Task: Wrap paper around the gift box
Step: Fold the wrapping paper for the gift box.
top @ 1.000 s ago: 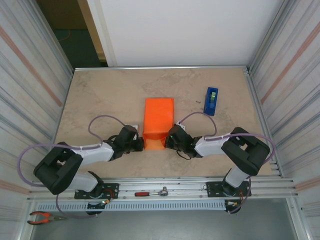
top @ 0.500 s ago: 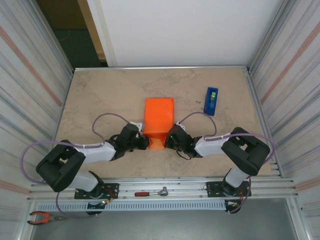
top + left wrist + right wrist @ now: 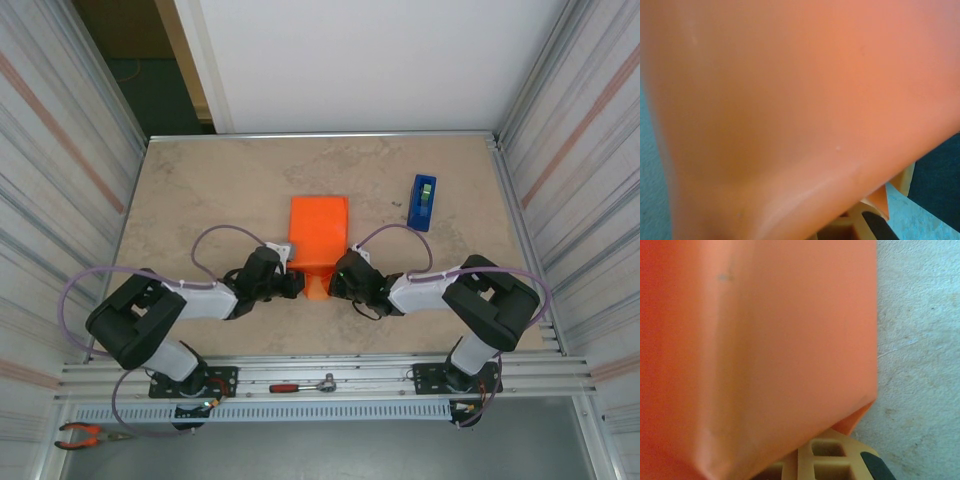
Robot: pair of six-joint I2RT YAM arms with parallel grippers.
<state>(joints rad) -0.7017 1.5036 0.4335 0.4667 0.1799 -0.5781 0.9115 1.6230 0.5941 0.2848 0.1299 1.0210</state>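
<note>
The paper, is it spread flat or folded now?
Folded: the paper forms a squarish orange parcel, its near end tapering to a small flap.

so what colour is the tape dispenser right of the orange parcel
The tape dispenser is blue; it shows best in the top external view.

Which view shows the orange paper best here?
Top external: the paper shows whole there, a wrapped parcel on the table with its near flap tapering. The left wrist view gives a blurred orange surface up close; the right wrist view, a flat face and one folded corner.
</note>
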